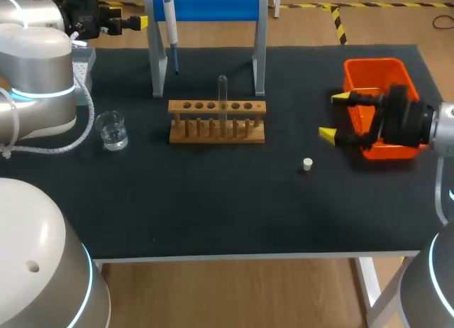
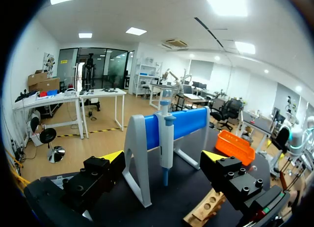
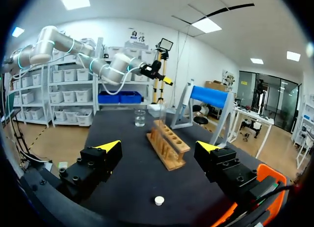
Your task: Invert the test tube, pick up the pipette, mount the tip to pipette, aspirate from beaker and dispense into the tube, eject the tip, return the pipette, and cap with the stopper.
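The small white stopper (image 1: 307,164) lies alone on the near part of the black desk (image 1: 213,214), right of the middle. In the right wrist view it sits under and between the right fingers without touching them.

Just beyond it, the right arm comes in well above the desk from the right edge with its wrist level and pointing left. The right gripper (image 1: 334,116) hovers in front of the orange bin (image 1: 376,72), its yellow-tipped fingers (image 3: 109,146) spread wide apart and holding nothing.

Left of it, at mid-desk, stands the wooden rack (image 1: 217,121). The clear test tube (image 1: 223,94) stands upright in one of its middle holes. Further left, beside the bulky left arm, is the glass beaker (image 1: 112,129), which holds some clear liquid.

At the far edge stands the grey stand with a blue bar (image 1: 206,5), and the pipette (image 1: 170,23) hangs from its left part. The left arm bends round to the far-left corner. The left gripper (image 2: 162,156) is raised and faces the stand. Its fingers (image 2: 212,156) are wide apart, with the pipette ahead of them and untouched.
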Controlling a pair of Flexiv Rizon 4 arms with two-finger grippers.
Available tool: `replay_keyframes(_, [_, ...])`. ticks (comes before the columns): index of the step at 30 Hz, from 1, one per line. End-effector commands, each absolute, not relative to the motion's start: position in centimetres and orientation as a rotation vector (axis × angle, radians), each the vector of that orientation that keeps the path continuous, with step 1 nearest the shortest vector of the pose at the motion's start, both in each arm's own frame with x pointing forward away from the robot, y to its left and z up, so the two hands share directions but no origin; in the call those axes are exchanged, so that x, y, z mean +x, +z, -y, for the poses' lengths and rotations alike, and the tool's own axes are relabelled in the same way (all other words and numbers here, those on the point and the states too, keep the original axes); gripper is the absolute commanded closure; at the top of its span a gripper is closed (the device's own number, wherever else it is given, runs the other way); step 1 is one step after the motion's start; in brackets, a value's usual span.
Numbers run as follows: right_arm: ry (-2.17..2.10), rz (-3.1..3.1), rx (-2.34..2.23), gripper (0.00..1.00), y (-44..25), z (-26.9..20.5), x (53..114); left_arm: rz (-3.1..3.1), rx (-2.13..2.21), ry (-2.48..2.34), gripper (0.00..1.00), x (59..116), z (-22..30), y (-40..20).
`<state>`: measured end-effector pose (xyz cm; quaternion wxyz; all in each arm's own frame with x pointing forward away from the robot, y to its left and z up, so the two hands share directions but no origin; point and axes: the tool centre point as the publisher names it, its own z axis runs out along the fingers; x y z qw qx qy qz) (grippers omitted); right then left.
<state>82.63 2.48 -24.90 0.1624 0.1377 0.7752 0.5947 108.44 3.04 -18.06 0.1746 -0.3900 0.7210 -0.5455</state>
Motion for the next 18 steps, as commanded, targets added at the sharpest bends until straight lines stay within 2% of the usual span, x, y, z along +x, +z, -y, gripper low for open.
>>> replay_keyframes(1, [1.674, -2.215, 0.379, 0.00, -26.2, -3.9, 82.0, -2.040, -1.104, -1.549, 0.00, 108.4, -3.0, -18.1])
replay_keyframes(18, [1.663, -2.244, 0.443, 0.00, -28.6, -8.2, 82.9, -2.040, -1.104, -1.549, 0.00, 108.4, -3.0, -18.1])
